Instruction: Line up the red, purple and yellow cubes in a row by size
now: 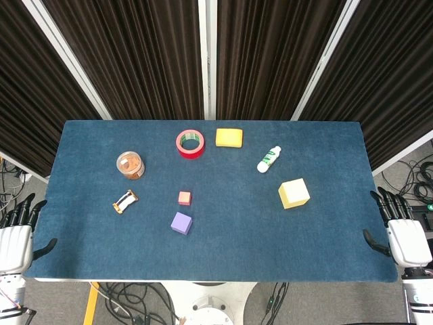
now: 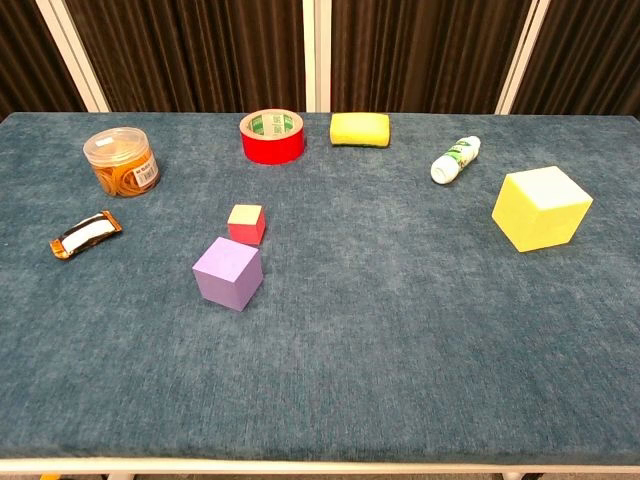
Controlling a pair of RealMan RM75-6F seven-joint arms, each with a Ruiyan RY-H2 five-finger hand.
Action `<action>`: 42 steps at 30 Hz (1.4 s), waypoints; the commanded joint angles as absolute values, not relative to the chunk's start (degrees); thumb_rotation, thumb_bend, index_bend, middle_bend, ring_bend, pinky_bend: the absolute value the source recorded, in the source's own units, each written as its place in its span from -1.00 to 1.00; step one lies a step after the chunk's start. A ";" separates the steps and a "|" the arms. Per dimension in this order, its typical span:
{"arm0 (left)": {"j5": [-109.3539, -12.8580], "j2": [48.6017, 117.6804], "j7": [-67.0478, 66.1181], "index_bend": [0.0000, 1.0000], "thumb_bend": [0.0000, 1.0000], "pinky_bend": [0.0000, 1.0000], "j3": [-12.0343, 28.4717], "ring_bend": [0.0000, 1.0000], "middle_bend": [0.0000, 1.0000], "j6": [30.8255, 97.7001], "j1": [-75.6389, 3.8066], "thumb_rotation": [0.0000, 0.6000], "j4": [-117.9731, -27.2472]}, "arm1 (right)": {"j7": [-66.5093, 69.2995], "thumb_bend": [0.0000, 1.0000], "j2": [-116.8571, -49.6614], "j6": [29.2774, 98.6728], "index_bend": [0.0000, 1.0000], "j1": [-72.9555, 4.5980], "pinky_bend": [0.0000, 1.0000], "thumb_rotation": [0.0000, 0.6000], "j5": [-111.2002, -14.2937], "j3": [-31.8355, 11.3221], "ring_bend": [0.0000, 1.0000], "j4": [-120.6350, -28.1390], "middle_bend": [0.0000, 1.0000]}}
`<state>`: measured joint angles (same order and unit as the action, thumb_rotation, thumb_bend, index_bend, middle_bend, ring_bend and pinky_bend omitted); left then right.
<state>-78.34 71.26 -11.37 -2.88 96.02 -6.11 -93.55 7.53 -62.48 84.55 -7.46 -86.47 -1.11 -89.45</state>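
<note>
The left robot hand point(image 1: 15, 245) at 8 o'clock and right robot hand point(image 1: 404, 238) at 4 o'clock flank the blue felt-covered desk point(image 1: 304, 244), fingers spread, holding nothing.

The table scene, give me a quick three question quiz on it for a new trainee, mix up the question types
1. True or false: the red cube is the smallest of the three cubes.
2. Which cube lies nearest the right hand? A) purple cube B) red cube C) yellow cube
3. Fill in: the small white bottle is lying on its ____.

Key
1. True; the purple one is mid-sized and the yellow one is largest.
2. C; it sits apart from the other two, on the right part of the table.
3. Side.

Both the right hand and the left hand hold nothing, at the table's edges.
</note>
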 commanded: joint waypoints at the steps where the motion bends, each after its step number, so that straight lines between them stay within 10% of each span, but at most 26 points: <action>1: -79.21 71.29 -11.43 -0.57 -0.59 -0.58 -2.72 -0.72 -0.68 95.73 -5.71 1.00 -93.85 | 7.78 -0.49 -62.33 84.62 -1.00 -7.24 -1.00 1.00 -86.60 -1.11 -1.00 -89.58 -1.00; 11: -81.36 70.60 -10.77 -0.57 -0.59 -0.58 -2.56 -0.72 -0.68 94.17 -4.29 1.00 -95.00 | 6.35 -0.50 -61.86 83.61 -1.00 -8.49 -1.00 1.00 -89.31 -1.51 -1.00 -90.33 -0.99; 26: -82.79 69.65 -7.98 -0.57 -0.59 -0.58 -2.06 -0.72 -0.68 91.85 -2.77 1.00 -94.86 | -5.60 -0.69 -68.18 50.34 -1.00 -30.34 -1.00 1.00 -76.85 -8.51 -1.00 -86.49 -0.97; 42: -82.65 68.89 -6.92 -0.57 -0.59 -0.58 -0.85 -0.72 -0.68 89.44 -2.26 1.00 -95.86 | -12.03 -0.69 -76.23 37.51 -1.00 -39.03 -1.00 1.00 -65.58 -7.58 -1.00 -74.83 -0.93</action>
